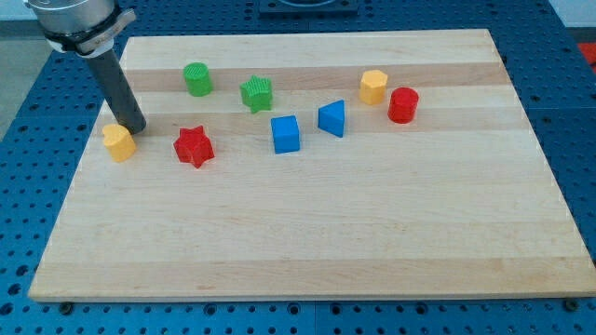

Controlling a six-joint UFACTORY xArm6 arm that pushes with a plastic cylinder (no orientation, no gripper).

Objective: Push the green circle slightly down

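Note:
The green circle stands near the board's top left. My tip rests on the board at the left, below and to the left of the green circle, well apart from it. The tip is right next to a yellow block, just above and to the right of it. A green star lies to the right of the green circle.
A red star lies right of the yellow block. A blue cube and a blue triangle sit mid-board. A yellow hexagon and a red cylinder stand at the upper right. The wooden board lies on a blue perforated table.

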